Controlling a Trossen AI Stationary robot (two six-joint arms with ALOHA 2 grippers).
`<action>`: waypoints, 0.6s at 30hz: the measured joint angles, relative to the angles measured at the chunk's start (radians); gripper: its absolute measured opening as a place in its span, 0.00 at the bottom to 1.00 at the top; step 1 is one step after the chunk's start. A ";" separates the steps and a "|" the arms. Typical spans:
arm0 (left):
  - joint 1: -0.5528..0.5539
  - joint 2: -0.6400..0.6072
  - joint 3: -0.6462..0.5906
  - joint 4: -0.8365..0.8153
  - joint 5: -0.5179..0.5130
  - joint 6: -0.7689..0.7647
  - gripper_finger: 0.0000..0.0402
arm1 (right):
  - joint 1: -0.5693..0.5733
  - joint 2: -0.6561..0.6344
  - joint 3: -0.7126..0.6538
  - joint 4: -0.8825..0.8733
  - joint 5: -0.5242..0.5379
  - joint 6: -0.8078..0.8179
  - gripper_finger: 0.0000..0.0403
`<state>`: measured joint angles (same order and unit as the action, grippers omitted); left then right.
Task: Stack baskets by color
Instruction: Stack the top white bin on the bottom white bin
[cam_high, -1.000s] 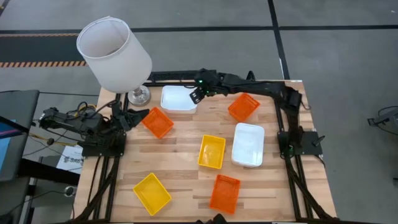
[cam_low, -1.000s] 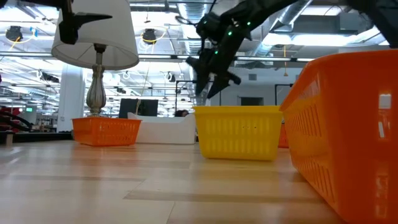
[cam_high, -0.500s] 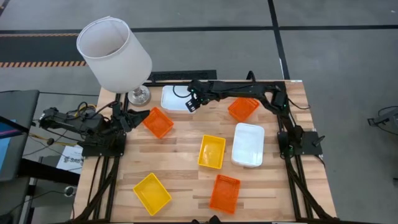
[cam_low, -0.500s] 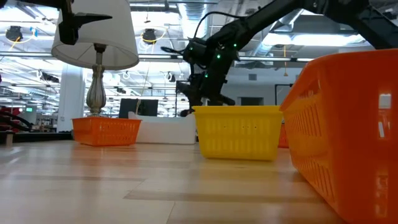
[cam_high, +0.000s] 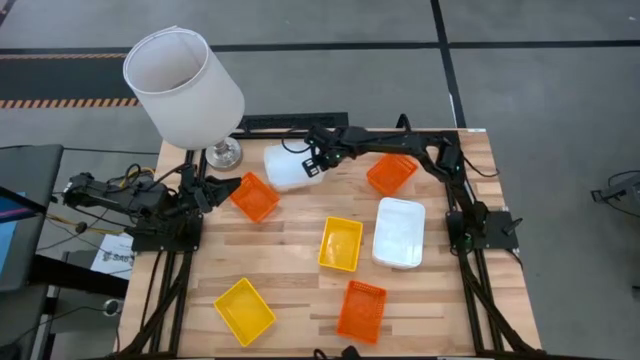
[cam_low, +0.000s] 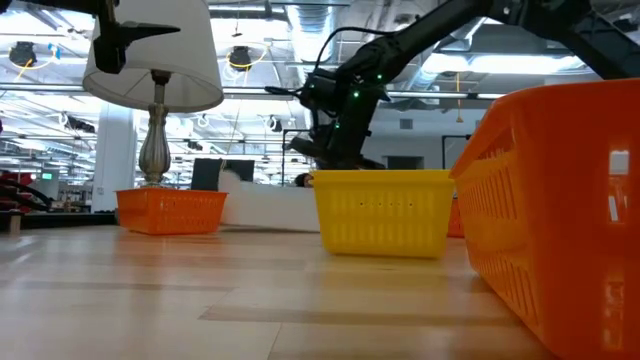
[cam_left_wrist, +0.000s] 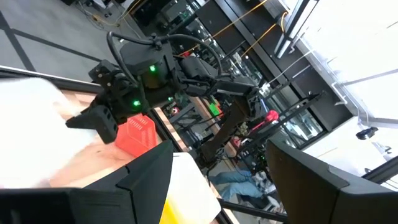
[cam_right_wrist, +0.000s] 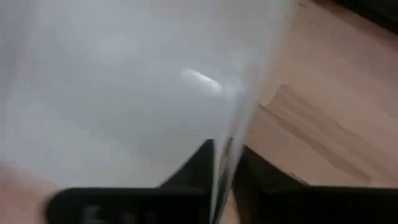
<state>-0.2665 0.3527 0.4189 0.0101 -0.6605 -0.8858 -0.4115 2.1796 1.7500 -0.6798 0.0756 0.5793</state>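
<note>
A white basket (cam_high: 288, 169) sits skewed at the table's far middle, with my right gripper (cam_high: 316, 166) shut on its right end. Loose on the wood lie two orange baskets (cam_high: 253, 196) (cam_high: 391, 172), a yellow basket (cam_high: 340, 243), another white basket (cam_high: 399, 232), a second yellow basket (cam_high: 244, 310) and a third orange basket (cam_high: 361, 310). My left gripper (cam_high: 220, 190) waits open at the table's left edge, beside the left orange basket. My right gripper pinches the white basket's thin wall (cam_right_wrist: 231, 124) at its right end, one finger (cam_right_wrist: 200, 163) on the inner side and the other outside. It comes slanting down from the far right. The basket looks tilted; whether its left end rests on the table, I cannot tell.
A lamp with a large white shade (cam_high: 183, 85) stands on its metal foot (cam_high: 222, 152) at the far left corner, close to the held basket. Bare wood lies between the near yellow basket and the left orange one.
My right gripper has dropped onto the white basket's right end and shut on its wall. The basket has since turned about and shifted a little toward the table's near side.
</note>
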 joint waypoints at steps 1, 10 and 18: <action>0.000 0.000 0.000 0.000 0.000 0.000 0.61 | -0.003 0.000 0.000 0.002 -0.003 -0.002 0.05; 0.000 0.000 0.000 0.000 0.000 0.002 0.61 | -0.059 -0.111 0.001 0.004 -0.001 0.072 0.01; 0.000 0.000 0.000 -0.004 0.000 0.006 0.61 | -0.040 -0.153 0.000 -0.212 0.048 0.216 0.01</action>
<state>-0.2666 0.3523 0.4187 0.0059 -0.6609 -0.8799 -0.4512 2.0270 1.7500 -0.8919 0.1234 0.7955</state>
